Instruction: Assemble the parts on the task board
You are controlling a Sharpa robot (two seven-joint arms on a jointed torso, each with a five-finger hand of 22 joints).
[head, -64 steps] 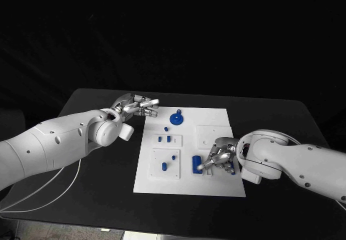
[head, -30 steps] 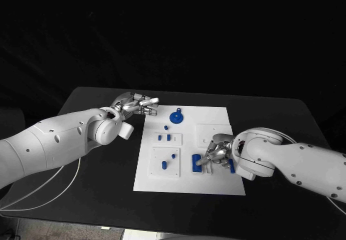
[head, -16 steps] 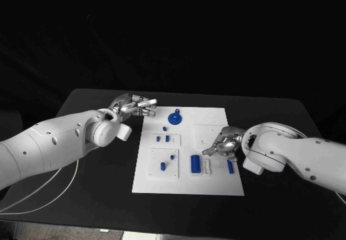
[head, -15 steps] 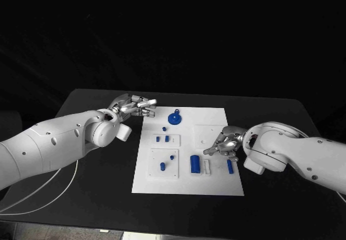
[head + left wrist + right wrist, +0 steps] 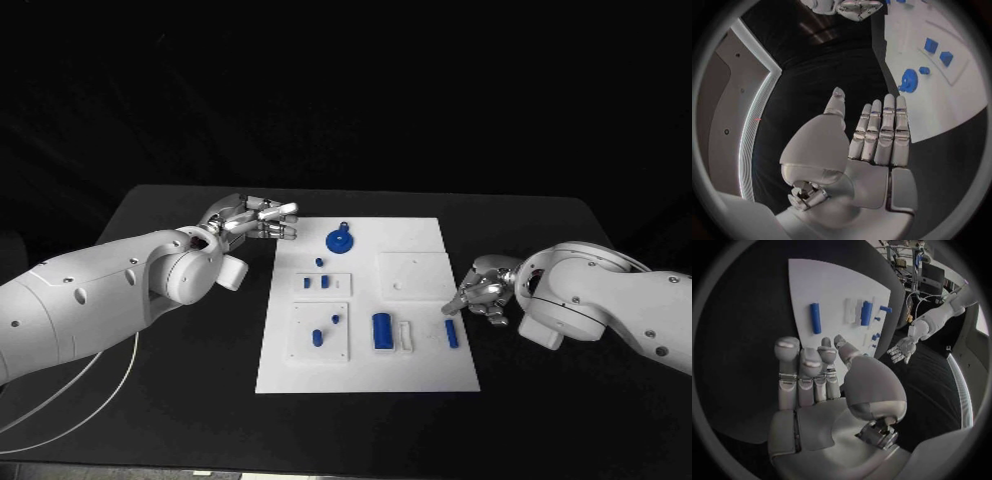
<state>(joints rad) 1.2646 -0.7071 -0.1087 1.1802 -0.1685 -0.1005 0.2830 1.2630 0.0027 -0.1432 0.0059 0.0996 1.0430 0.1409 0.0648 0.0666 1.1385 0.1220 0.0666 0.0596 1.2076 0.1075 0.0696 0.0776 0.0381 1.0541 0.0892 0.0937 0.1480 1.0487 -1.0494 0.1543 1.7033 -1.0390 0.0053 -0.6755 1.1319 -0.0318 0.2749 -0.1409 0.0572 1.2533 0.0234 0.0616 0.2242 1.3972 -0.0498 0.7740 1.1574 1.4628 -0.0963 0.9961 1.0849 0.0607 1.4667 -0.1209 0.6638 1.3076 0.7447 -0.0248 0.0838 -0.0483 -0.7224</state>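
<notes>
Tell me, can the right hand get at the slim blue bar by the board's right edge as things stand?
Probably yes. The right hand holds nothing and hovers just beside the slim blue bar, which lies flat on the task board with nothing over it.

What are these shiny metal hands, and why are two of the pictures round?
It is a robot with two white arms, and each arm ends in a silver hand with fingers. One picture comes from a camera on its head, looking down at a black table. The two round pictures come from cameras at its wrists, each looking out over its own hand.

The left hand hangs over the table beside the white task board. The right hand is at the board's other edge. Neither holds anything.

On the board lie blue parts: a round part with a small knob at the far end, a thick blue bar and a thin blue bar nearer the robot, and some smaller pieces. The robot's job is to fit them together.
</notes>
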